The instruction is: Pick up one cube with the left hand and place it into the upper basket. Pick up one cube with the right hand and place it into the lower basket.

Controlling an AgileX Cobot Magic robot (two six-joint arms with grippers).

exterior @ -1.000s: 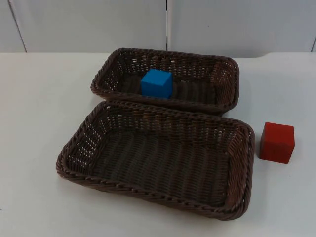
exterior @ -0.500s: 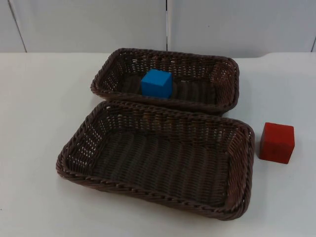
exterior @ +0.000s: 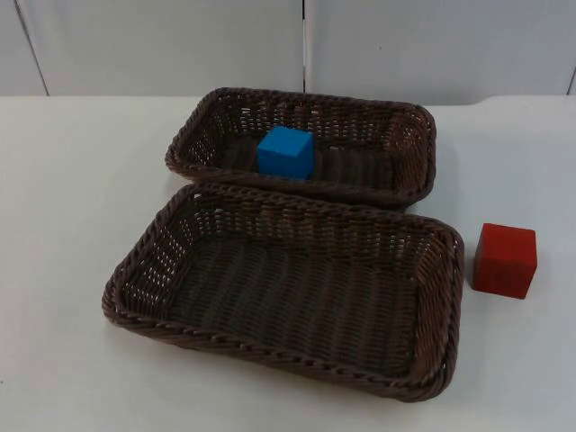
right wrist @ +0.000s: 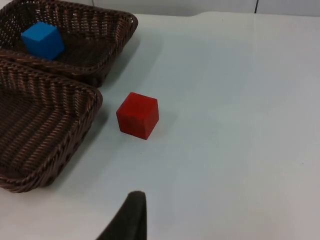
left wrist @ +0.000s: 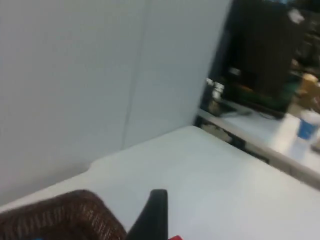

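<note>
While one black fingertip (right wrist: 131,216) of the right gripper stands over bare table (right wrist: 230,125), I can't tell whether that gripper is released or clenched; it grasps nothing. Red cube (right wrist: 138,115) sits ahead of it on the table, just beside the lower basket (right wrist: 75,132), apart from the rim by a thin strip of white. Right wrist view also takes in the upper basket (right wrist: 107,47) with the blue cube (right wrist: 43,40) inside.

Left gripper: one fingertip (left wrist: 151,215) raised above the table edge near the grey partition wall (left wrist: 90,80); I cannot tell its state either. Its view catches a corner of a wicker basket, a sliver of red right by the fingertip (too little to identify), and blurred room clutter past the table end.

Top view gives the layout: upper basket (exterior: 409,166) at the wall side holding the blue cube (exterior: 286,151) left of centre, lower basket (exterior: 270,355) touching it along the long side and nearer the camera, nothing in it. Red cube (exterior: 505,259) stands upright on the table (exterior: 63,180), right of the lower basket.
</note>
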